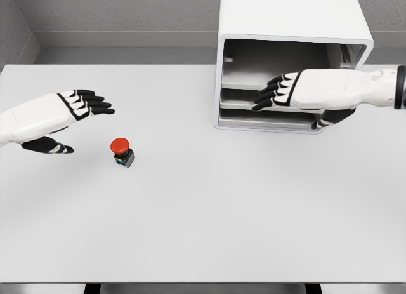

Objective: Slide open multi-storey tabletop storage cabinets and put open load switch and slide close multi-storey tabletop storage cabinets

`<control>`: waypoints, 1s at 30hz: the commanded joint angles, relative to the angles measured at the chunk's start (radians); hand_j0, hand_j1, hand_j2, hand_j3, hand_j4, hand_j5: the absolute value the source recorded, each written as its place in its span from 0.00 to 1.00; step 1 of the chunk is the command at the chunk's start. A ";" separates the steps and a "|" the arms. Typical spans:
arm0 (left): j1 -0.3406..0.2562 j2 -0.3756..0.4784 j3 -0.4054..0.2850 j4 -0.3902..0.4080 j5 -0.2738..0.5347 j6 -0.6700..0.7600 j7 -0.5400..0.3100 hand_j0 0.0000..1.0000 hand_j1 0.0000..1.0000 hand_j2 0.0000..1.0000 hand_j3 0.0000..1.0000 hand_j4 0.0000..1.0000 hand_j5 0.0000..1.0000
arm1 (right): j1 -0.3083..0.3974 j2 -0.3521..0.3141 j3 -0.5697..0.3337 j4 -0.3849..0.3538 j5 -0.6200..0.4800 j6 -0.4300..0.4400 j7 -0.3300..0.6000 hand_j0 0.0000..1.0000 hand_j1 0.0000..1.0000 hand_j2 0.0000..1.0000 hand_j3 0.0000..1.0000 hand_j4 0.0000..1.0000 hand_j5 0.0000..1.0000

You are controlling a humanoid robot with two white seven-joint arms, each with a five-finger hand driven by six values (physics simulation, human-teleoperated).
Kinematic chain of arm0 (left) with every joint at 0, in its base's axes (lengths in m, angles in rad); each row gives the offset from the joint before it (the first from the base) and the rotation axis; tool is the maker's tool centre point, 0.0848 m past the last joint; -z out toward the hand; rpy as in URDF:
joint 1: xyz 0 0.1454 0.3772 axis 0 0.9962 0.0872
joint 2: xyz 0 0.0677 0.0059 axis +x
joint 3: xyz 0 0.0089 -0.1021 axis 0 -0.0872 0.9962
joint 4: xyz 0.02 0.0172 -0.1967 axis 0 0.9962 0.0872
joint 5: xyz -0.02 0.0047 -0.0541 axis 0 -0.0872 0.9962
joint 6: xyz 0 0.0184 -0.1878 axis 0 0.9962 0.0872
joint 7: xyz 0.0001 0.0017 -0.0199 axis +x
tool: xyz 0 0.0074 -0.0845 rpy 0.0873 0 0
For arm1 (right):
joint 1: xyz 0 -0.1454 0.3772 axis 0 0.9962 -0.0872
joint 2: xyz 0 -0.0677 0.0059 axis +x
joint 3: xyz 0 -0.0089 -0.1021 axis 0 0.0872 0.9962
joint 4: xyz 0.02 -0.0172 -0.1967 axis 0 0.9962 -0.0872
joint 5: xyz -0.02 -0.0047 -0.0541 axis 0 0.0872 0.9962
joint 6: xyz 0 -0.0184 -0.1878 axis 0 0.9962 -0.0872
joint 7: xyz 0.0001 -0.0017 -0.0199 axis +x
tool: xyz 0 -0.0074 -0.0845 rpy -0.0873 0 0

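A small load switch (pixel 122 152) with a red mushroom button and a dark base stands on the white table (pixel 209 218), left of the middle. My left hand (pixel 76 119) hovers up and to its left, fingers spread, thumb below, holding nothing. The white storage cabinet (pixel 288 27) stands at the back right, with shelves or drawers showing in its open front. My right hand (pixel 285 100) reaches across the cabinet's front, fingers extended over the middle drawers, thumb lower near the bottom drawer (pixel 266 120). I cannot tell whether it touches a drawer.
A grey wall (pixel 114 14) runs behind the table. The table's front edge (pixel 203 283) lies near the bottom of the view.
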 commanded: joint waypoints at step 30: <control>-0.181 -0.176 -0.086 0.103 -0.094 0.001 -0.268 1.00 1.00 1.00 1.00 1.00 1.00 | -0.008 0.069 0.039 0.015 -0.005 0.440 0.000 1.00 1.00 1.00 1.00 1.00 1.00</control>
